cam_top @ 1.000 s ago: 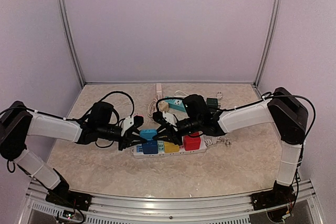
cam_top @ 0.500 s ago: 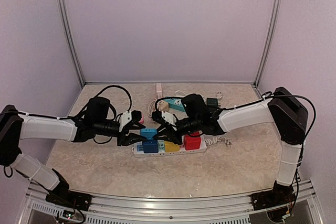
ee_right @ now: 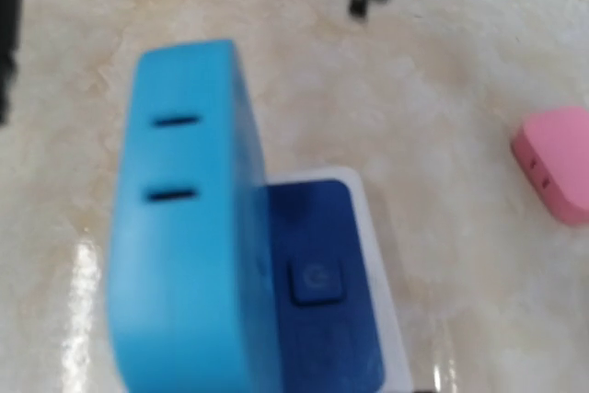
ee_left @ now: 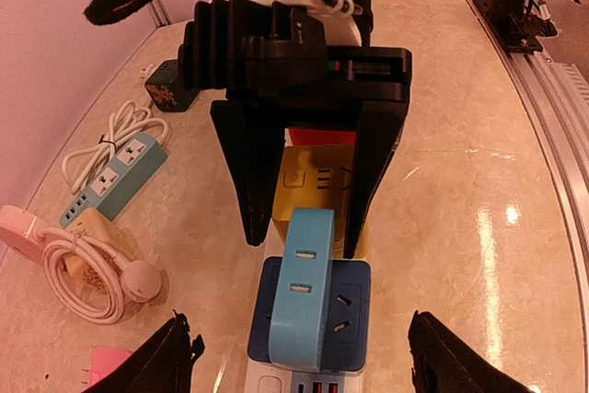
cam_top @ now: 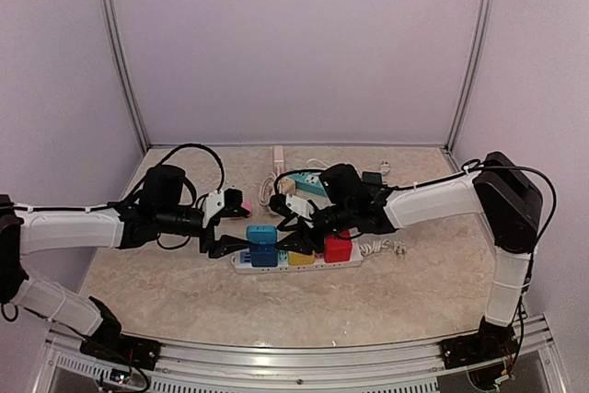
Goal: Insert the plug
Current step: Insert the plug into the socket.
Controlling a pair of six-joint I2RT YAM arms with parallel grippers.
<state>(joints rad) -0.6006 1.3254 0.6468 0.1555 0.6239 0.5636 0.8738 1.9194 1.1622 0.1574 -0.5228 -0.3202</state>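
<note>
Background clutter: a teal power strip (ee_left: 115, 172) lies flat on the beige marble-look table (cam_top: 414, 292), with a coiled white cord (ee_left: 87, 278) right beside it. A dark green adapter (ee_left: 170, 89) sits just to the right of the strip. A small pink plug (ee_right: 557, 172) lies off by itself.

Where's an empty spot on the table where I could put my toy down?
The widest bare stretch is the near part of the table, between the white power strip and the front rail, running toward the right corner. The middle is crowded: the left gripper, right gripper, light blue plug, pink plug, teal power strip and coiled white cord.
</note>
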